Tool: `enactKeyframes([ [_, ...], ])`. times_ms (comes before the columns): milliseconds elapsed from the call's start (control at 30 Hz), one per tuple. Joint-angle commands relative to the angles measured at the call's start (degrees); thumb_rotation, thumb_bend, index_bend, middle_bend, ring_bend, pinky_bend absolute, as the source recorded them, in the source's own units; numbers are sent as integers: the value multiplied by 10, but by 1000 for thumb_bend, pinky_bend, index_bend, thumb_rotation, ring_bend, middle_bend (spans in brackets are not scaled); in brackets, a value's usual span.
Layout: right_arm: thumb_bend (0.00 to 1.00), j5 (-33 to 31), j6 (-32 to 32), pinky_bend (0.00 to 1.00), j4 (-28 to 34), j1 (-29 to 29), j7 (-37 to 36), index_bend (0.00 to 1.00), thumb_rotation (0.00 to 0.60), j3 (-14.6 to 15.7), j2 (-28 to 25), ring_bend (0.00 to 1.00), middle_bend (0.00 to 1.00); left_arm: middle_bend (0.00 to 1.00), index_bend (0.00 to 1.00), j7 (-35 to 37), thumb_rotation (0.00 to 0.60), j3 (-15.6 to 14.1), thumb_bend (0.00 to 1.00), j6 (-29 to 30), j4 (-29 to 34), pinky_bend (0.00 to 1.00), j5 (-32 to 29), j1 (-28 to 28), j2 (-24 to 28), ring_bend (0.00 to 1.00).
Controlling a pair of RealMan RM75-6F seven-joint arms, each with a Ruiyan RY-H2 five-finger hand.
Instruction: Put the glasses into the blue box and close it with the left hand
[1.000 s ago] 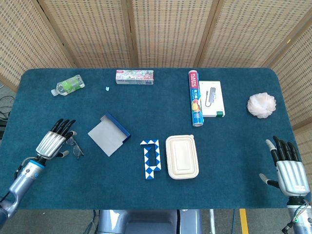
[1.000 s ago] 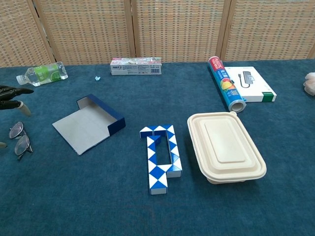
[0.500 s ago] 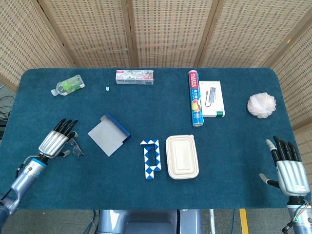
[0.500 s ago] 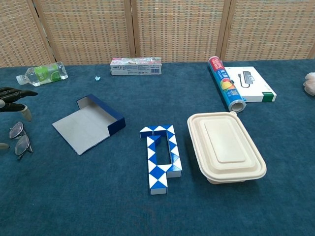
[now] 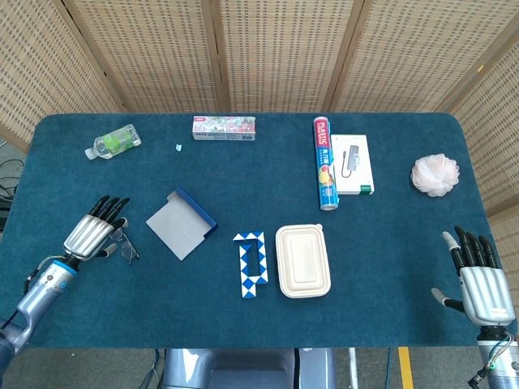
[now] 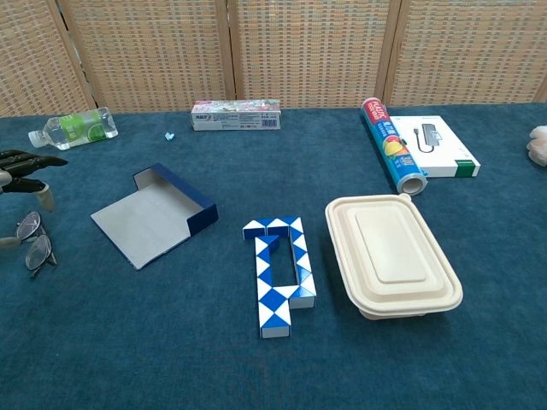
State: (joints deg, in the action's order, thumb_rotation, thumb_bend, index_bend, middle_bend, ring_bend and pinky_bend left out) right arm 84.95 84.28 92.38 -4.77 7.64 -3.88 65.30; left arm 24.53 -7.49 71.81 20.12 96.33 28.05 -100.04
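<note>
Left hand: the left hand (image 5: 89, 233) hovered over the near-left part of the desk (image 5: 243, 178), fingers apart and stretched forward, holding nothing; only its dark fingertips (image 6: 26, 161) showed at the left edge of the chest view.
Glasses: the glasses (image 6: 32, 243) lay folded on the desk just beside and partly under the left hand, outside the box.
Blue box: the blue box (image 5: 181, 224) lay open and flat on the desk, grey inside facing up, to the right of the glasses and near them.
Right hand: the right hand (image 5: 480, 282) hovered at the near-right corner, fingers apart and pointing up the desk, nothing in it; well apart from every object.
Centre: a blue-and-white puzzle snake (image 5: 251, 264) lay just beside a cream lidded food container (image 5: 302, 260).
Far side: a plastic bottle (image 5: 113, 141) lay on its side at far left; a long printed carton (image 5: 224, 127) sat at far centre; a foil roll (image 5: 325, 162) lay touching a white box (image 5: 353, 164); a pink puff (image 5: 435, 174) sat at far right.
</note>
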Motion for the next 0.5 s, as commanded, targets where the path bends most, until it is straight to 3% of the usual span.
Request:
enactKeyframes([
  [33, 28, 0, 0, 0, 0, 0, 0, 0, 600, 0, 0, 0, 0, 0, 376, -1, 600, 0, 279, -3, 2, 0, 0, 2, -1, 0],
  [500, 28, -1, 0, 0, 0, 0, -2, 0, 600, 0, 0, 0, 0, 0, 448, -12, 600, -1, 345, -20, 13, 0, 0, 12, -4, 0],
])
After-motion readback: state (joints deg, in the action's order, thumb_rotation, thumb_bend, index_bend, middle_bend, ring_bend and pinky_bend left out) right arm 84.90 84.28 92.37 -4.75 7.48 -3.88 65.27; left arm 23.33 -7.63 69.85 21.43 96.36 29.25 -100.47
